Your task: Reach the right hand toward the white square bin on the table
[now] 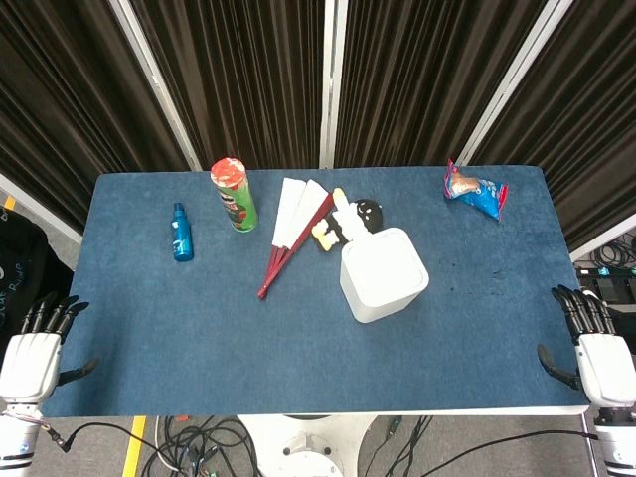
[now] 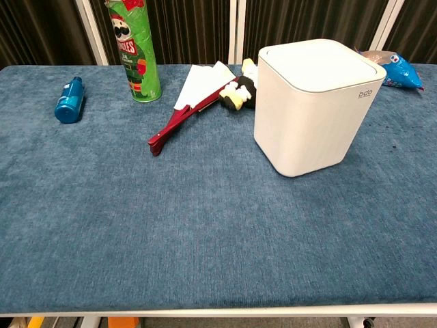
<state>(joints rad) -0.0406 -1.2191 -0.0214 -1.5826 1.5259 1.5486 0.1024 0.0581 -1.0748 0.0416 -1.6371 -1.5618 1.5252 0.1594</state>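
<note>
The white square bin (image 1: 384,273) stands upright a little right of the middle of the blue table; it fills the upper right of the chest view as the bin (image 2: 313,102). My right hand (image 1: 594,350) hangs off the table's right edge near the front corner, far to the right of the bin, fingers spread and holding nothing. My left hand (image 1: 36,348) mirrors it off the front left corner, also with fingers apart and nothing in them. Neither hand shows in the chest view.
To the left of the bin lie a small plush toy (image 1: 350,221), a folded fan (image 1: 293,231), a green crisp can (image 1: 234,195) and a blue bottle (image 1: 182,233). A snack bag (image 1: 475,189) sits at the far right. Cables run under the front edge.
</note>
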